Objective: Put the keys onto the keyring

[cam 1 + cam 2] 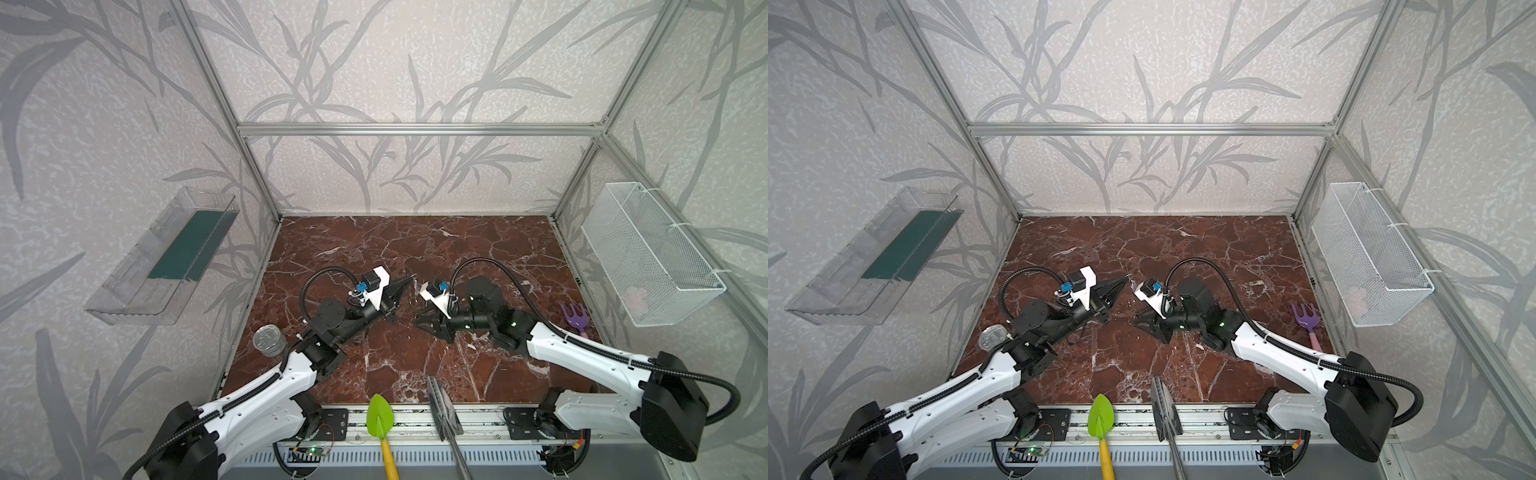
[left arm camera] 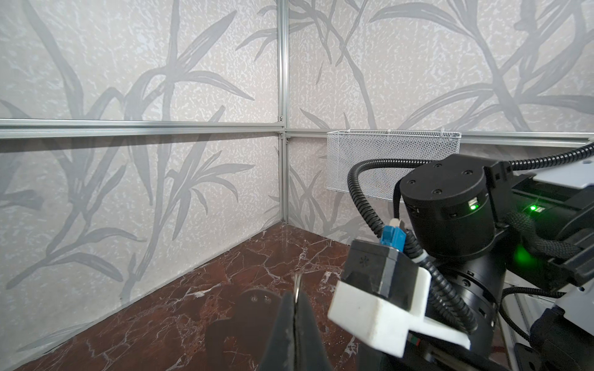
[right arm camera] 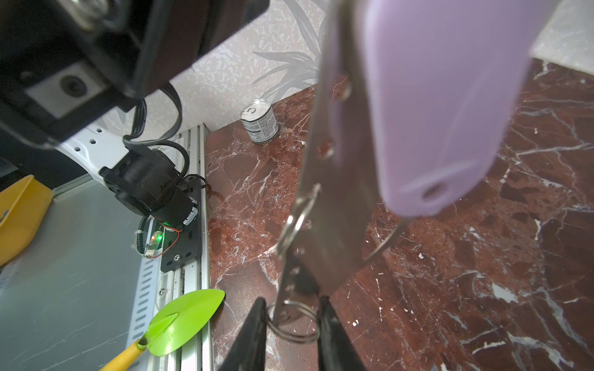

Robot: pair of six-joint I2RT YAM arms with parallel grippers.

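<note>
The keyring's grey tag (image 3: 334, 180) hangs in the air between my two grippers, with tiny holes along its edge and wire rings through them. A lilac key (image 3: 443, 112) dangles beside it, close to the right wrist camera and blurred. My left gripper (image 1: 411, 279) (image 2: 295, 294) is shut on a thin ring (image 2: 298, 284) at the tag's upper end. In the left wrist view the tag (image 2: 244, 321) is a dark flat shape next to the fingers. My right gripper (image 1: 417, 322) (image 3: 293, 310) is lower, its fingers touching both sides of a ring (image 3: 294, 334) at the tag's bottom.
A tin can (image 1: 269, 340) stands at the table's left edge. A green trowel (image 1: 380, 415) and a grey tool (image 1: 442, 407) lie over the front rail. A purple rake (image 1: 575, 316) lies at the right, below a white mesh basket (image 1: 648, 257).
</note>
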